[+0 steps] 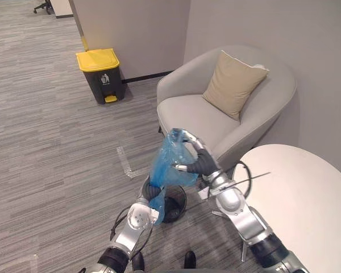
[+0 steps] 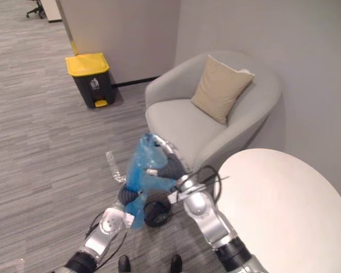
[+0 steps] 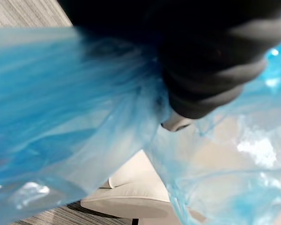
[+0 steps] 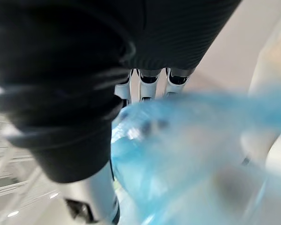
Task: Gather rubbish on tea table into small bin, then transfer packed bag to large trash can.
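Left eye view, frame centre: the right robot hand [image 1: 196, 160] is spread open at the top of a crumpled, translucent blue bag [image 1: 166, 162], which is hanging over the small black bin [image 1: 177, 208]. The left robot hand [image 1: 153, 195] is meeting the bag's lower part; I cannot tell its grip.

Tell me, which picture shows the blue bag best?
The left eye view: the whole blue bag is at the two hands, over the small black bin. The right eye view shows it much the same; both wrist views catch close-up folds of it.

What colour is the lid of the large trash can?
Yellow; the lid shows best in the left eye view.
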